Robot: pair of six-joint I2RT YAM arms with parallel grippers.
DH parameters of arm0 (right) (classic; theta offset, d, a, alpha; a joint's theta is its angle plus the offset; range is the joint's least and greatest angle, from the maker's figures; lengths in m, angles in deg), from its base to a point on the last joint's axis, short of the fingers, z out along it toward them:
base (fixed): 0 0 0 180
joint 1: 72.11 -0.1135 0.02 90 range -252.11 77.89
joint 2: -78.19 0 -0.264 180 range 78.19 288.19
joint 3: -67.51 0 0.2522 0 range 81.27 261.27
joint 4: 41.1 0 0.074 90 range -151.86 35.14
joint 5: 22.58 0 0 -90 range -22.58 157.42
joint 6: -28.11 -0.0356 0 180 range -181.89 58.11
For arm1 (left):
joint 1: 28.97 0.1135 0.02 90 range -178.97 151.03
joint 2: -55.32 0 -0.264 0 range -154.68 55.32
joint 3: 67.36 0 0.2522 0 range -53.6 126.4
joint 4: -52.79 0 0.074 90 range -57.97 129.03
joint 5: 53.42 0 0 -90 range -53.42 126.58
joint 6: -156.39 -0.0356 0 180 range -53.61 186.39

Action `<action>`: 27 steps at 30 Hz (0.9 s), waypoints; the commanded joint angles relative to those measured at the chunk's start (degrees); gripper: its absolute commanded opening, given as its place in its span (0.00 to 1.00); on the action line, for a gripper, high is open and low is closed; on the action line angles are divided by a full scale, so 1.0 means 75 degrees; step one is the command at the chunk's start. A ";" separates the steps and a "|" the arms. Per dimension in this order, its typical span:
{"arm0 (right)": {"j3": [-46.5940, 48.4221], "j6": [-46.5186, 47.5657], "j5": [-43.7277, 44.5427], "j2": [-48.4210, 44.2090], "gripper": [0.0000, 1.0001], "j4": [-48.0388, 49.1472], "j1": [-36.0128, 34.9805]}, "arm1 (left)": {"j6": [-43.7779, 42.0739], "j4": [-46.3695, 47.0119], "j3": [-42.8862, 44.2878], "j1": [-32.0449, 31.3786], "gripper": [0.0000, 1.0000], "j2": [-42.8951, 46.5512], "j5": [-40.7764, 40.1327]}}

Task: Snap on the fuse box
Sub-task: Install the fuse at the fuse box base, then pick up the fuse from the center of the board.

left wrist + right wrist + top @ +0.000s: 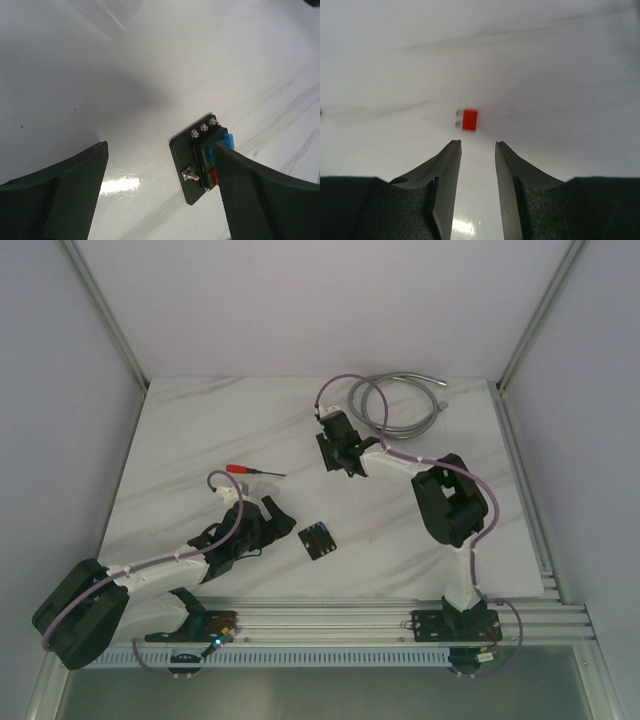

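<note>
**Hazards**

1. The fuse box [318, 540] lies flat and loose on the table [200, 430], just below the centre of the top view. Nothing braces it. A downward press that lands off-centre would probably tip or skate it across the smooth marble.
2. In the left wrist view, the fuse box [197, 160] sits at lower right, against the right-hand finger [265, 195] rather than centred between the 2 fingers. Closing from this position would likely push the block sideways or rotate it instead of clamping it.
3. A small red fuse [469, 120] lies on the table just beyond the tips of the right gripper [477, 143]. It is blurred. A careless sweep could flick it away.
4. A red-handled screwdriver [250, 470] lies above the left gripper [282, 518] in the top view, and a lifting arm could catch it.

**Jaw state**

- Left gripper [161, 146]: jaws spread wide, with bare table between them. It holds nothing. The right-hand finger overlaps 1 corner of the fuse box in this view; whether it actually touches cannot be confirmed.
- Right gripper [338, 462]: near the upper centre of the top view, well apart from the fuse box. Its jaws stand parted by a narrow gap, with nothing between them and no contact with the fuse.
</note>
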 commanded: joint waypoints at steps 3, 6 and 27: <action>0.1062 0.0100 0.0037 0.0819 0.39 0.0443 0.0131 | -0.0179 -0.0173 0.0086 0.0155 0.95 0.0007 0.0151; 0.1347 -0.0003 0.0088 0.1164 0.40 0.0403 0.0149 | -0.0212 -0.0173 0.0092 0.0188 0.97 -0.0018 0.0177; -0.0649 0.0102 -0.0398 0.0393 0.31 -0.0255 0.0078 | -0.0174 -0.0237 0.0054 0.0226 1.00 0.0061 0.0250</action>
